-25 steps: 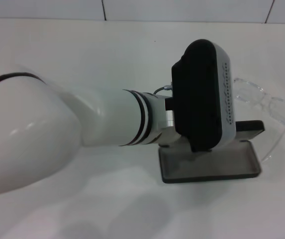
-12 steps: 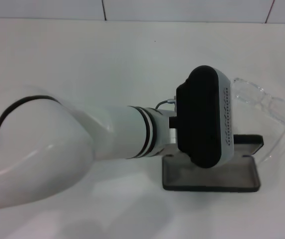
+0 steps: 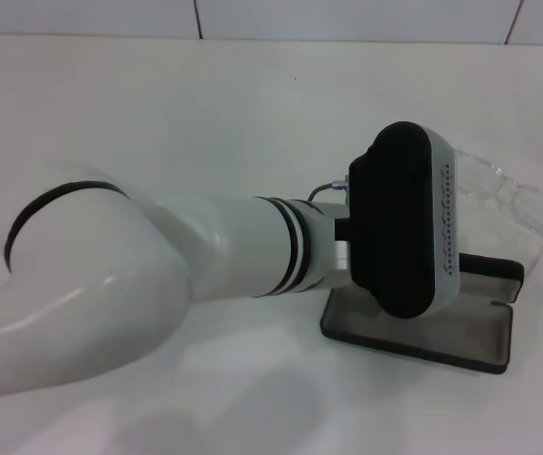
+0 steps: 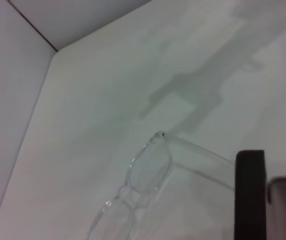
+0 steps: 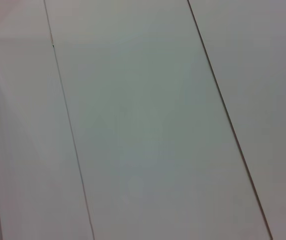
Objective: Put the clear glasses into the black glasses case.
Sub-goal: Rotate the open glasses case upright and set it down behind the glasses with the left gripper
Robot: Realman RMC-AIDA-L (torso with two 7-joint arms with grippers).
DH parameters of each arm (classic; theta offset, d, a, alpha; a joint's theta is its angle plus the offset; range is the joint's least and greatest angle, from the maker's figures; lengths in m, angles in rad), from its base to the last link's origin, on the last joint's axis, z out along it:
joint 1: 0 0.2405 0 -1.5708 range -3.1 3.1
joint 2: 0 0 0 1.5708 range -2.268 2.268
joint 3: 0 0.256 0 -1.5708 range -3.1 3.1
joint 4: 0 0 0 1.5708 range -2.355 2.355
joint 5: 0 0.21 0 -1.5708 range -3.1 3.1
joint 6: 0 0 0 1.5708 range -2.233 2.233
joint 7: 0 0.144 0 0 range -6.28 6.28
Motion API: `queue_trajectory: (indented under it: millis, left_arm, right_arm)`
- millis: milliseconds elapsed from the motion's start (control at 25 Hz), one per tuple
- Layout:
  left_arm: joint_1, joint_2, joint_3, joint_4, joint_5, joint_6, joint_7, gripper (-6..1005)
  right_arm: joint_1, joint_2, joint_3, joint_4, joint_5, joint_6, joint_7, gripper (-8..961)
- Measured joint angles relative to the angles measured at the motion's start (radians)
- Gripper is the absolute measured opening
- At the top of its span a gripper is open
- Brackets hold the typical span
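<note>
1. The table point(image 3: 157, 104): a plain white surface carrying the clear glasses. Every position below is given relative to the black glasses case.

2. My left arm point(image 3: 110, 275): it reaches across the table from the left of the case, and its wrist housing hangs directly above the case's left half, hiding part of the tray and lid in the head view. My left gripper is concealed beneath that housing, and the left wrist view does not show the fingers either. I cannot tell whether it is released, clenched or grasping anything.

3. My right arm: not seen at the work. Its wrist view takes in only pale panelled surface, so I judge it parked away from the case.

4. The black glasses case point(image 3: 461, 336): open, grey-lined tray toward me, lid point(image 3: 494, 267) raised along the far edge. The visible part of the tray holds nothing.

5. The clear glasses point(image 3: 522, 204): resting on the table just beyond and to the right of the case, lens front facing away, one temple arm point(image 4: 202, 156) running toward the lid. The left wrist view confirms them outside the case.

6. Progress: case opened; glasses not yet picked up or placed. Grasping, transfer and insertion all remain.
</note>
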Motion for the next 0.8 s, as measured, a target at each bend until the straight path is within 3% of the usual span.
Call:
queue_trajectory:
  millis: [800]
  left_arm:
    - [0.0,-0.003,-0.009,-0.073,0.0,-0.087,-0.063,469]
  right_arm:
    - [-0.009,0.006,0.001,0.0,0.0,-0.006,-0.002,796]
